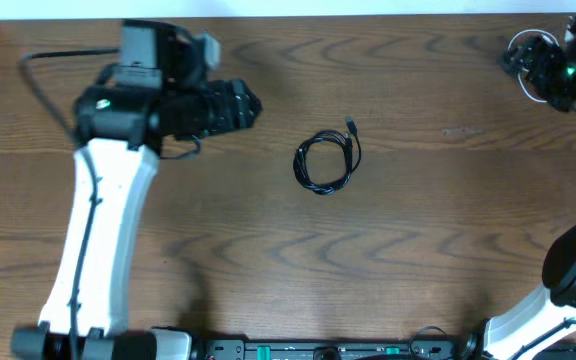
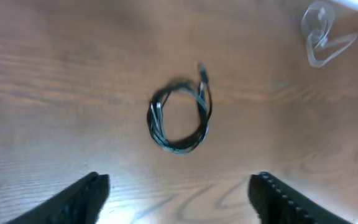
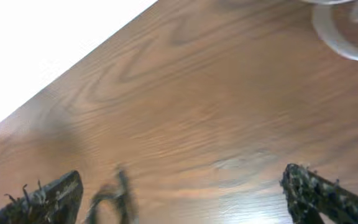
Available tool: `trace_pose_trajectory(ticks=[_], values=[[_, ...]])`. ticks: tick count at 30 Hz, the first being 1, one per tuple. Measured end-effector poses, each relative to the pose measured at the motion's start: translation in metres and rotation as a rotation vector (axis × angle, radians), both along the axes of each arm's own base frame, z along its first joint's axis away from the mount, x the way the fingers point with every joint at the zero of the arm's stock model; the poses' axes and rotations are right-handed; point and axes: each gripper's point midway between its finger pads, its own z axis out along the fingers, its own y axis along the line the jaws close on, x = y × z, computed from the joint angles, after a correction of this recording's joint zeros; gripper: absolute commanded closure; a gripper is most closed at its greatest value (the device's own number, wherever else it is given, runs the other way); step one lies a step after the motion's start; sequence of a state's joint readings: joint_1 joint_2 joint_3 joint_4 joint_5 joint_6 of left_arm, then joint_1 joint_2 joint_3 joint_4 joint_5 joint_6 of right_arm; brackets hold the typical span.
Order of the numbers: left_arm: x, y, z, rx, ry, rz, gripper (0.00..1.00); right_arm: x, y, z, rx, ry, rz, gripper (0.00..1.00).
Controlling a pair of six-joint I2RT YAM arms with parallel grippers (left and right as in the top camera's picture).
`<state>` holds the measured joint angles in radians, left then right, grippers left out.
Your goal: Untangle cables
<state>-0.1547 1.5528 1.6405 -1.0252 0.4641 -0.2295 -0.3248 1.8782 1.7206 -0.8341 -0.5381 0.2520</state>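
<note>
Left gripper (image 2: pixel 180 190), short of the thin black coiled cable (image 2: pixel 180 115), and right gripper (image 3: pixel 182 186), well beyond it, both gape empty; pinching all strands together could tighten tangles.

A coiled cable (image 1: pixel 328 160) lies near the middle of the worktop (image 1: pixel 418 250), with the left claw (image 2: pixel 179 182) to its left. A second cable (image 1: pixel 521 62) lies in the far right corner, beside the right claw (image 3: pixel 182 193).

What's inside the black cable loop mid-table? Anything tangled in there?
Only bare table shows inside the black cable coil; no other cable crosses it. The plug end sticks outside the ring. How the stacked turns overlap underneath is hidden.
</note>
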Motion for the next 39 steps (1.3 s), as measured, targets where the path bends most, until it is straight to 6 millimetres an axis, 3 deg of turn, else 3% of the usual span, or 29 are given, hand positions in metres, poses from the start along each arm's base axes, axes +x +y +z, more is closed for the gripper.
trace_pose_trajectory(ticks=[4,8,14,21,27,37,39], values=[[0.007,-0.030,-0.046,0.034,0.082,-0.108,0.40,-0.012,0.042,-0.005,0.065,0.058,0.099,0.11],[0.024,-0.058,-0.090,0.057,0.113,-0.189,0.42,-0.022,0.071,-0.012,0.052,0.110,0.175,0.12],[0.038,-0.075,-0.146,0.077,0.185,-0.228,0.45,-0.031,0.079,-0.020,0.007,0.157,0.203,0.16],[0.063,-0.106,-0.198,0.148,0.077,-0.371,0.42,-0.039,0.084,-0.027,-0.043,0.197,0.224,0.17],[0.074,-0.114,-0.224,0.255,-0.017,-0.488,0.46,-0.044,0.084,-0.030,-0.059,0.212,0.241,0.19],[0.081,-0.106,-0.250,0.348,-0.052,-0.567,0.49,-0.045,0.079,-0.033,-0.093,0.221,0.236,0.22],[0.082,-0.106,-0.254,0.355,-0.053,-0.572,0.57,-0.045,0.078,-0.033,-0.097,0.222,0.235,0.23]])
